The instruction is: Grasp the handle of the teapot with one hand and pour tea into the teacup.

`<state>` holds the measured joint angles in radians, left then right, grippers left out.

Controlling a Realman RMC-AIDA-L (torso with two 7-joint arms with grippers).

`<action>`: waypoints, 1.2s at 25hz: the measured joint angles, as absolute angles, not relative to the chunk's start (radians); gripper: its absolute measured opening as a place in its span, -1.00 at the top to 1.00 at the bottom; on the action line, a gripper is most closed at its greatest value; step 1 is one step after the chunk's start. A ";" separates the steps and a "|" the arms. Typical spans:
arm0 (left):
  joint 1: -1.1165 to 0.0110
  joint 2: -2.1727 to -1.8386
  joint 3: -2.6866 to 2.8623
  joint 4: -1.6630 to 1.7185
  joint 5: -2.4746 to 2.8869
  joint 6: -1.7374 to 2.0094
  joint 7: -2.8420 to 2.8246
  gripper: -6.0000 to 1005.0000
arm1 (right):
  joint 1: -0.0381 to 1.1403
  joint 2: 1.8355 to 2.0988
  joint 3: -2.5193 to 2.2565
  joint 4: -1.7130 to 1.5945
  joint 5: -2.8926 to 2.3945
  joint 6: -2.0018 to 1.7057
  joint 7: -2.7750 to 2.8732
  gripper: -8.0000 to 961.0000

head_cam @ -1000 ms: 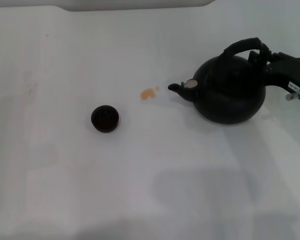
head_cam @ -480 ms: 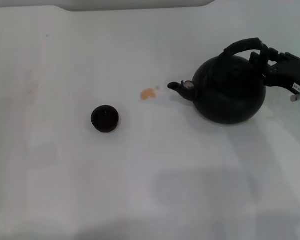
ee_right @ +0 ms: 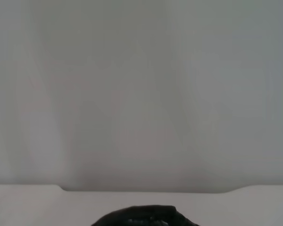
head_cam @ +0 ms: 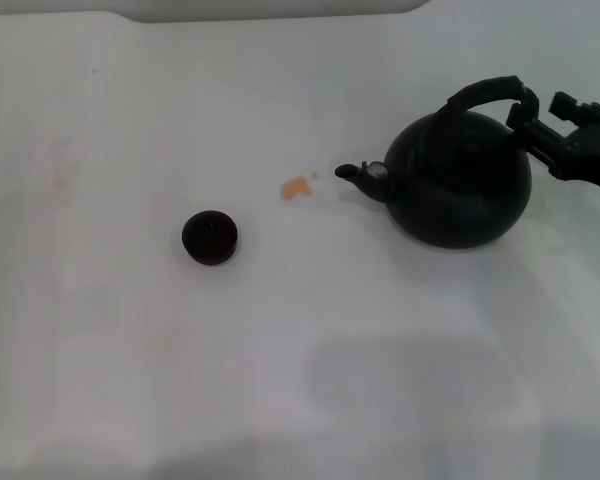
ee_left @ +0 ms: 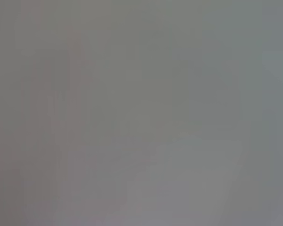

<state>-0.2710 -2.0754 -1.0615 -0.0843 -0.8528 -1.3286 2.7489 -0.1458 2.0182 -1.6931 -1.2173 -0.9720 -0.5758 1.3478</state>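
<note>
One round, matte black teapot sits on a smooth white table at about three o'clock, short spout pointing toward nine, its single thick, rough-textured arched handle rising on top. The right gripper sits just beside the handle's right end, fingers parted, one still reaching through it. One tiny round dark teacup stands well apart toward nine o'clock; one small orange stain lies between them

Matte black right gripper beside the teapot, blocky angular housing, two stubby squared fingers stepped one above the other, ridged edges, remainder cut off at frame edge
</note>
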 joint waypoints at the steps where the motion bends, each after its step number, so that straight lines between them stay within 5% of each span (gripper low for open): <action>1: -0.272 -2.075 -1.062 -0.084 -0.853 -1.329 2.749 -0.66 | -0.152 2.018 -1.686 -1.216 -0.968 -0.597 1.345 -0.03; 8: -0.281 -2.074 -1.062 -0.084 -0.853 -1.329 2.749 -0.66 | -0.167 2.015 -1.610 -1.167 -0.961 -0.786 1.340 -0.44; 15: -0.285 -2.074 -1.062 -0.083 -0.853 -1.328 2.749 -0.66 | -0.142 2.020 -1.435 -0.979 -0.841 -1.037 1.225 -0.45; 23: -0.275 -2.077 -1.061 -0.083 -0.854 -1.329 2.749 -0.66 | 0.045 2.012 -1.251 -0.449 -0.469 -1.440 0.912 -0.46; 30: -0.273 -2.079 -1.061 -0.083 -0.853 -1.344 2.747 -0.66 | 0.098 2.020 -1.150 -0.329 -0.455 -1.412 0.698 -0.49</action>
<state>-0.2726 -2.0795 -1.0615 -0.0828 -0.8528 -1.3435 2.7472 0.0983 2.0199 -1.1505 -0.3294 -0.4553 -1.4122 0.6980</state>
